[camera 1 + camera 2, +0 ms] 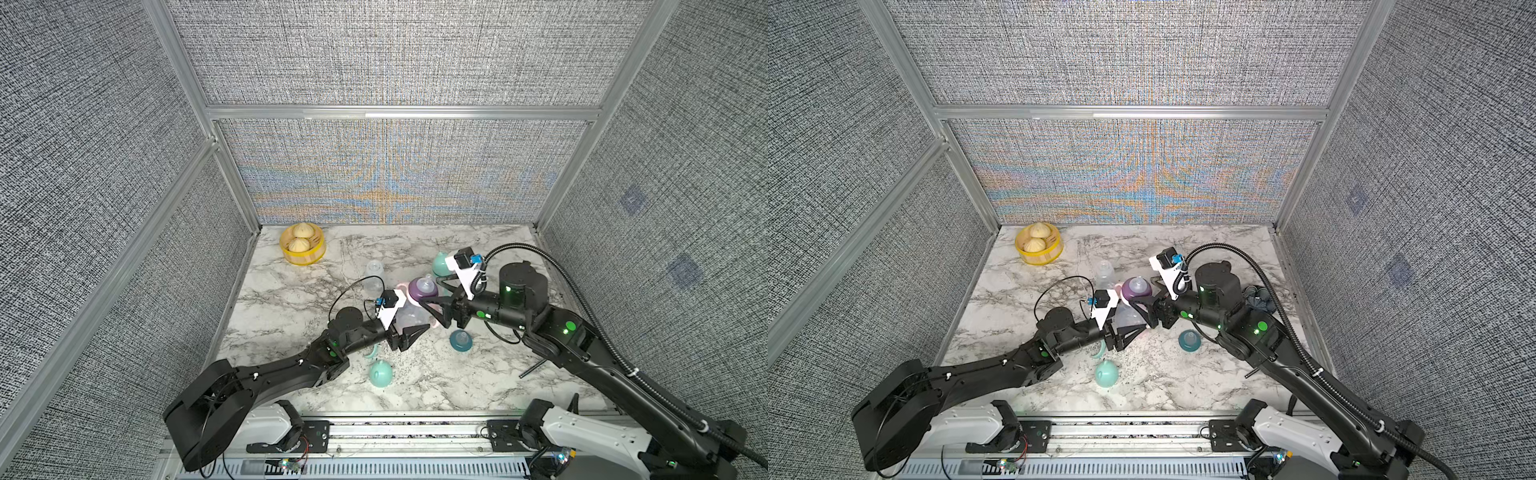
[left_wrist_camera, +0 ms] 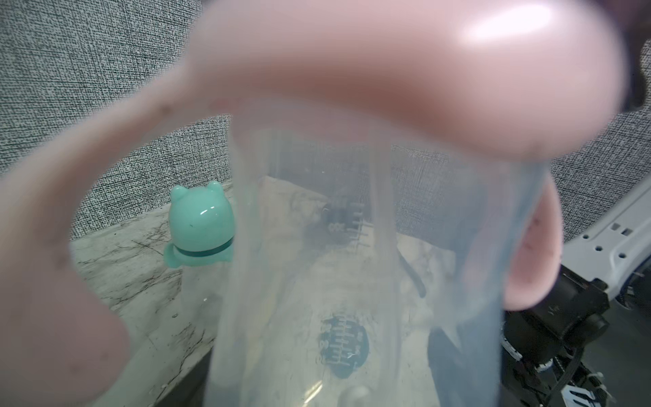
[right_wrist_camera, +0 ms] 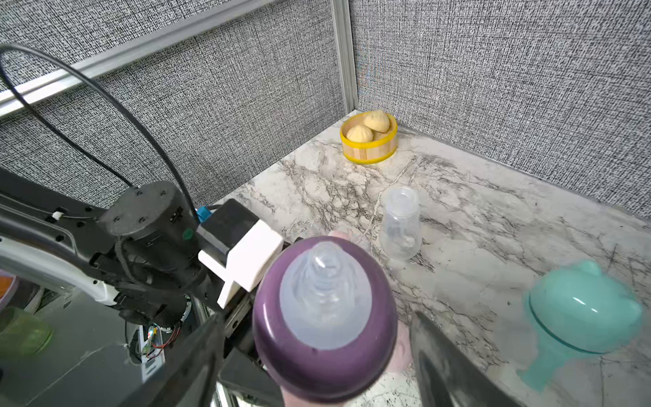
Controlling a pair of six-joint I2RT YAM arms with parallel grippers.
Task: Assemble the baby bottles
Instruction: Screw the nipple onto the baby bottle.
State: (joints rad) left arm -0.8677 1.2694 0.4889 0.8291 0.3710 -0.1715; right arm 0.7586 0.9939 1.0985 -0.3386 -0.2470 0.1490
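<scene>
Left gripper [image 1: 419, 330] pinched the pink-handled bottle [image 1: 409, 314] mid-table. Right gripper [image 1: 430, 293] stood spread around its purple collar [image 3: 324, 370].

bright even light, moiré on back wall [image 1: 386, 174], pink handle [image 2: 387, 70] blurred

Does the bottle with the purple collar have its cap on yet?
No, its clear nipple stands bare above the purple collar, nothing covering it.

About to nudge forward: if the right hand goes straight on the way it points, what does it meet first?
Likely the purple collar on the bottle; it sits between the open fingers of the right hand, though depth is unclear.
</scene>
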